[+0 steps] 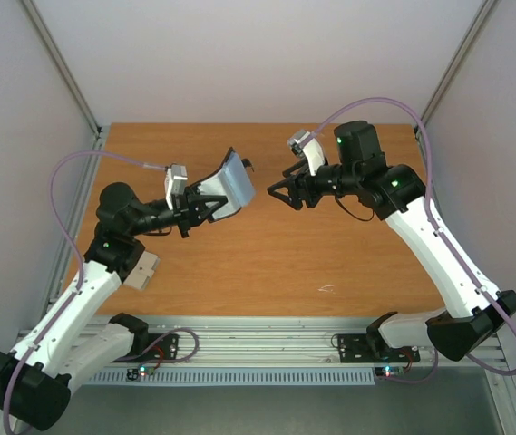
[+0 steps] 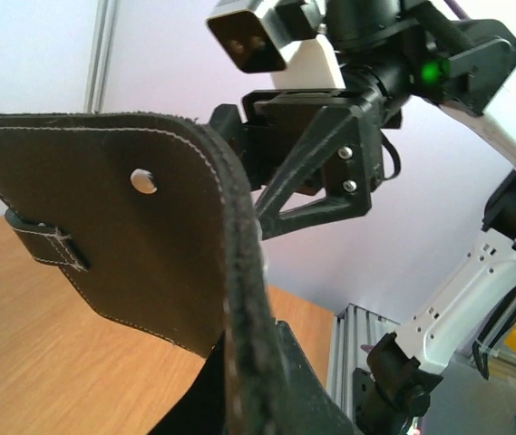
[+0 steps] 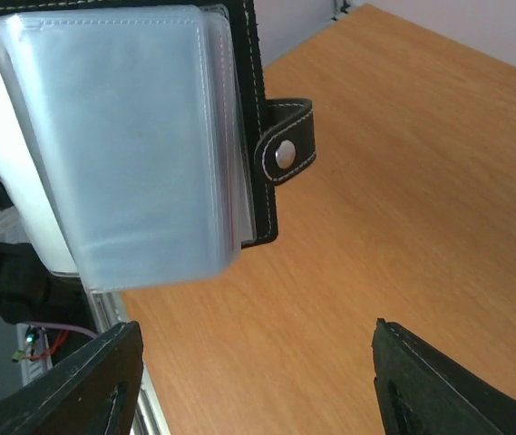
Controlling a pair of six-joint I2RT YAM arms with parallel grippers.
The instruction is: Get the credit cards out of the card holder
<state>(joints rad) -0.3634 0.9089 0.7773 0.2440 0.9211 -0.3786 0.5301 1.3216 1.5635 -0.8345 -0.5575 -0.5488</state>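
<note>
Orange-brown wooden table (image 1: 267, 263): no card lies on it anywhere in the top view, so by my read nothing is out yet and the whole extraction is left to do.

L arm, white w/ black joints (image 1: 85, 290), reaches from the near-left corner. R arm, same build (image 1: 439, 245), comes from the near-right corner. They meet over the table's middle, toward the far edge.

Small black stitched folding card holder (image 1: 232, 181) is up in the air there, not touching the table, opened, w/ its inside turned to the R arm. L pincer (image 1: 205, 207) is clamped on its left edge and carries it.

R pincer (image 1: 280, 190) sits just beside the holder, apart from it, fingers spread wide and empty.

Clear plastic sleeves (image 3: 121, 145) look pale blue-white from the R wrist. Can't tell whether cards sit in them or how many; no red spot, teal or print shows.

Obstacles, as I judge: the sleeves are glossy and floppy, and the black snap strap (image 3: 287, 149) sticks out at the holder's side, near the R pincer's approach.

Tiny whitish mark (image 1: 327, 288) near the near edge; too small to ID.
</note>
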